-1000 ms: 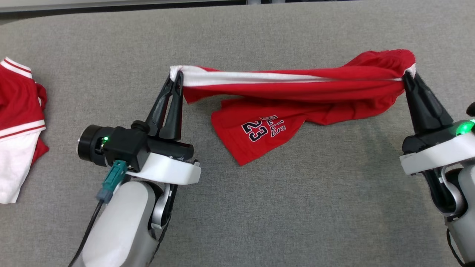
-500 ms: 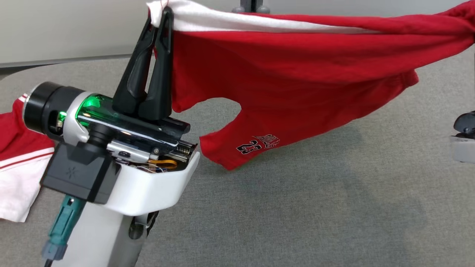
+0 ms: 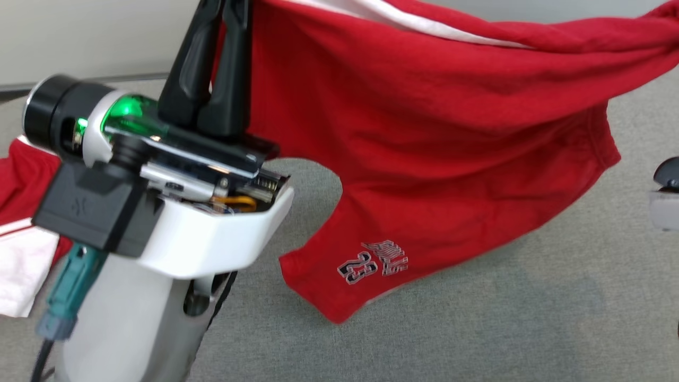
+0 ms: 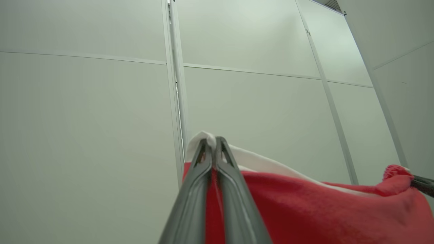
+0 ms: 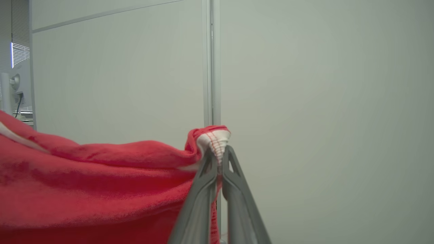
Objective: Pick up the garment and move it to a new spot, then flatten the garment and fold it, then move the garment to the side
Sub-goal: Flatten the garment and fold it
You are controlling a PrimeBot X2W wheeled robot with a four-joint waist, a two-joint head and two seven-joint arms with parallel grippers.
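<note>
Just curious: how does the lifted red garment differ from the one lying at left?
The lifted garment hangs stretched; the left garment lies on the table. The lifted garment shows a 23 print; the left garment, a broad white panel. Both are red and white.

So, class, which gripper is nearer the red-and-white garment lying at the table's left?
Left. The left gripper hangs just right of the red-and-white garment, pinching the red shorts by a white-trimmed corner; the right gripper pinches their opposite end, much farther right.
</note>
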